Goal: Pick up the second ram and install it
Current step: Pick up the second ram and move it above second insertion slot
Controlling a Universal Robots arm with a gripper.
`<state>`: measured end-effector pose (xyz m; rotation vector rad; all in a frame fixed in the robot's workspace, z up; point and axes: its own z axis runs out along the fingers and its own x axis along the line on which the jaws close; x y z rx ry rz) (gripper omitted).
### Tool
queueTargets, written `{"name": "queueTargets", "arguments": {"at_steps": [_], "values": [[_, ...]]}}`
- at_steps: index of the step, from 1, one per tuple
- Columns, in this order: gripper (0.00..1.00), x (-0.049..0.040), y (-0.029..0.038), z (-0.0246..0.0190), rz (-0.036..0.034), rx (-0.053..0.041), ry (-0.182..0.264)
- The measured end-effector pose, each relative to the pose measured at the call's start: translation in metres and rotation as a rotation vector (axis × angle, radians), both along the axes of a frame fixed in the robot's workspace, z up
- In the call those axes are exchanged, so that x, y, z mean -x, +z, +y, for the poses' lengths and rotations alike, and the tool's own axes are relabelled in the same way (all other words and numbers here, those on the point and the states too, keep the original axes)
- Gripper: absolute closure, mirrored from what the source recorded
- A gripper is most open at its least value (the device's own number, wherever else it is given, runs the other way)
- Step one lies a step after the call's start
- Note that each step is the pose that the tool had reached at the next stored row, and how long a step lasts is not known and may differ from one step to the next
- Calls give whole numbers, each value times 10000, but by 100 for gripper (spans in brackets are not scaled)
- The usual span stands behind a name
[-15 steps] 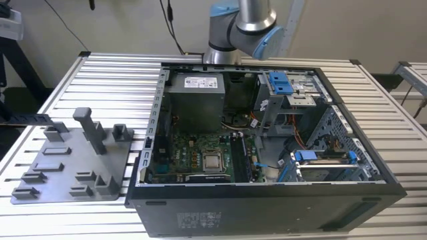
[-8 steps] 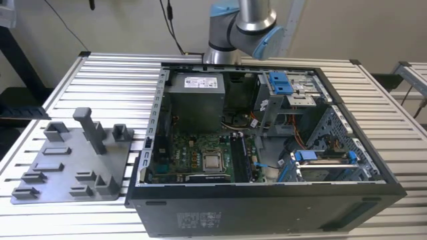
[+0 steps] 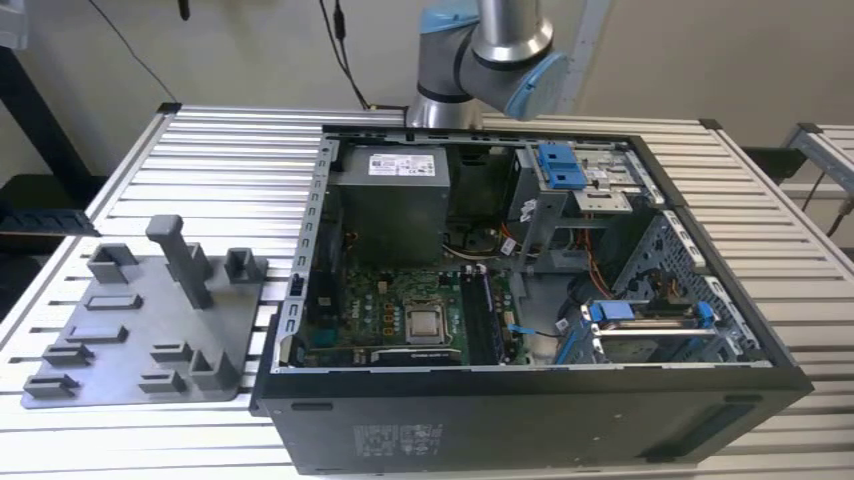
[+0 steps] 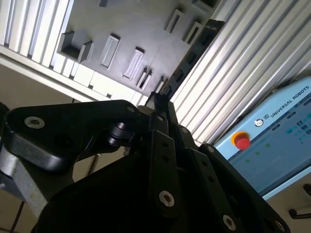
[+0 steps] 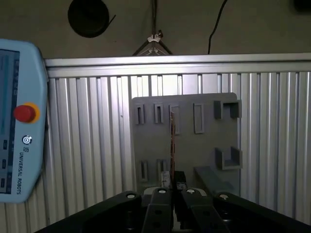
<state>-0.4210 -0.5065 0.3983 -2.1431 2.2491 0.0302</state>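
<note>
First wrist view: my gripper (image 5: 173,188) is clamped on the second ram (image 5: 171,141), edge-on over the grey tray (image 5: 199,150), likely to leave its long edge free.

arm (image 3: 497,40): silver tube, blue caps | hand (image 5: 173,187): black, silver screws

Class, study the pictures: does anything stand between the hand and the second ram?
Nothing visible does. In both wrist views the hand grips one end of the second ram directly, and the stick juts out from it, seen against the grey tray.
</note>
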Motion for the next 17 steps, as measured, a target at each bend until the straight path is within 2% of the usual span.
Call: {"name": "queueTargets", "arguments": {"at_steps": [7,12,17], "values": [[86,-29,1,1,8,0,-1],[86,-166,1,0,61,0,-1],[86,-356,0,0,136,-1,-1]]}}
